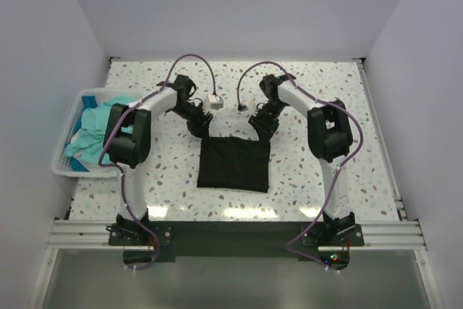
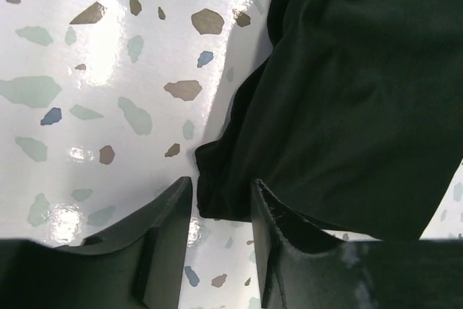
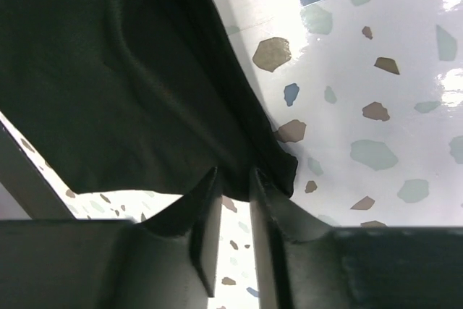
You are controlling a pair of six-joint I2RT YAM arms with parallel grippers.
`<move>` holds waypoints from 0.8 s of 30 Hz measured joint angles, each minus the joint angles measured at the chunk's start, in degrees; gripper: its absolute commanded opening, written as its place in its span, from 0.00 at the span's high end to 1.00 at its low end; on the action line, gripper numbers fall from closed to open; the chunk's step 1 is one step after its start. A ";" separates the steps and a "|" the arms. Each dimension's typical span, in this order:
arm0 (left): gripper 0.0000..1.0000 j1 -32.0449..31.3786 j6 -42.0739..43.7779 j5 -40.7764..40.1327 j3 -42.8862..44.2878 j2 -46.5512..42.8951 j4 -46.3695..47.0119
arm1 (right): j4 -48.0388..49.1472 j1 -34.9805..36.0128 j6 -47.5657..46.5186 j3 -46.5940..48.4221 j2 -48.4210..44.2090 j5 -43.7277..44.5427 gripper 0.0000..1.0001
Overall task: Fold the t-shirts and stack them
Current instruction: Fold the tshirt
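**Both grippers at the black shirt's far corners**

Right gripper (image 3: 233, 175) has its fingers nearly together, pinching a corner of the plain black cloth t-shirt (image 1: 233, 166). Left gripper (image 2: 221, 186) straddles the other far corner, but whether it grips it I cannot tell. The shirt lies folded mid-table, and the teal-turquoise t-shirts (image 1: 90, 135) sit in the white slatted plastic basket (image 1: 61, 157) at left.

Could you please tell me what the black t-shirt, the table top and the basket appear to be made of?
The black t-shirt looks like soft, matte knit cloth: it creases and drapes in folds. The table top seems a hard, glossy, terrazzo-patterned surface, stone or laminate, with bright lamp reflections. The basket looks like rigid white plastic, with slatted walls.
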 measured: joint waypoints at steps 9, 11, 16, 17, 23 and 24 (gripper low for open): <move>1.00 0.96 1.42 0.02 1.07 -0.15 -4.15 | 0.48 0.02 -1.01 -0.04 -0.33 2.10 1.00; 1.00 2.23 2.01 0.02 1.42 -0.90 -5.40 | 0.48 0.02 -0.98 -0.35 -1.09 2.73 1.00; 1.00 4.92 3.58 -0.61 1.86 -2.56 -7.48 | -0.09 0.13 -0.92 0.07 -3.91 2.71 1.00; 1.00 5.11 3.63 -0.98 1.86 -2.60 -7.48 | -0.31 0.17 -0.90 0.63 -4.11 2.69 1.00; 1.00 5.20 3.21 -3.43 2.43 -1.22 -5.53 | -0.87 0.39 0.22 4.59 -3.76 2.71 1.00; 1.00 5.20 2.86 -3.80 2.84 -0.42 -4.83 | -0.70 0.39 0.70 5.35 -3.43 2.75 1.00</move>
